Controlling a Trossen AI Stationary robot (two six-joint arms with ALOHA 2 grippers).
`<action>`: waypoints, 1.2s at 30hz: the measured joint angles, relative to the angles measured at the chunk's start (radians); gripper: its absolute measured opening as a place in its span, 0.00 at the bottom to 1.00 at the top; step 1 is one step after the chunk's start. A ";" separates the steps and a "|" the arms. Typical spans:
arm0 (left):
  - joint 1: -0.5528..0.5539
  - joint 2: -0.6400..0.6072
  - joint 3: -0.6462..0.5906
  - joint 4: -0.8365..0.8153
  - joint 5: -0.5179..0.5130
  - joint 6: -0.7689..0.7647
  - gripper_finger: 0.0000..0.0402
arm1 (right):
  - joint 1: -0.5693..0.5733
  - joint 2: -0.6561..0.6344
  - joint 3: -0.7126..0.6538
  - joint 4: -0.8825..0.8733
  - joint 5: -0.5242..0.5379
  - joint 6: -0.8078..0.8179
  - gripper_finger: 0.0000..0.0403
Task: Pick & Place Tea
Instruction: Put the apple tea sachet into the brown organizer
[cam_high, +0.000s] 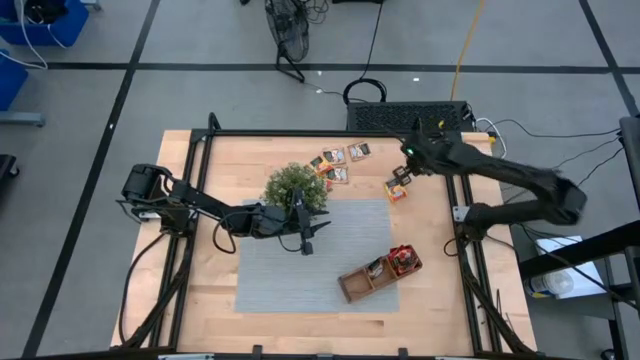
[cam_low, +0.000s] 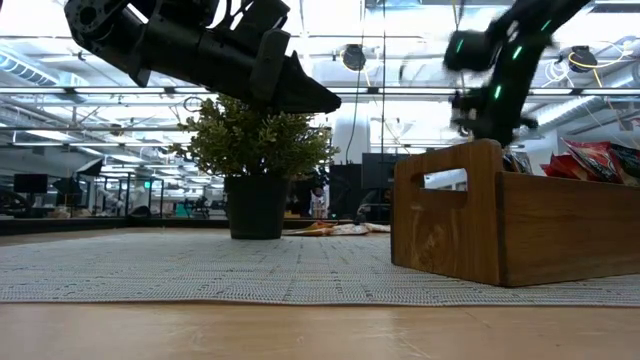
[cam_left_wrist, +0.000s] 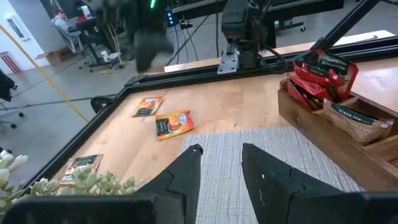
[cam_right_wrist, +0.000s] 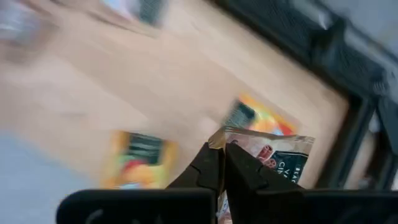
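From above, the right gripper (cam_high: 400, 183) sits over loose tea sachets (cam_high: 338, 165) on the bare wooden surface (cam_high: 430, 300), more sachets lying off to its left near the plant (cam_high: 296, 186). The left gripper (cam_high: 308, 240) hangs beside that plant over the grey mat (cam_high: 300, 275), fingers partly apart, holding nothing. The wooden tray (cam_high: 372, 277) lies well below the right gripper. Right wrist view: fingers clenched on a tan sachet (cam_right_wrist: 273, 155), two more sachets lying just beyond.

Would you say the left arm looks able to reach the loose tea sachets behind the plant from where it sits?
Probably not directly: the plant stands between the left gripper and the tea sachets.
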 joint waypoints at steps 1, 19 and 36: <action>0.000 0.000 0.000 0.000 0.000 0.000 0.30 | 0.044 -0.053 0.001 -0.003 0.002 0.007 0.01; 0.000 0.000 0.000 0.008 -0.003 -0.036 0.30 | 1.189 -0.247 -0.085 0.611 0.420 -0.378 0.00; 0.000 0.000 0.000 0.008 -0.003 -0.063 0.30 | 1.488 0.417 -0.057 1.103 0.762 -0.712 0.00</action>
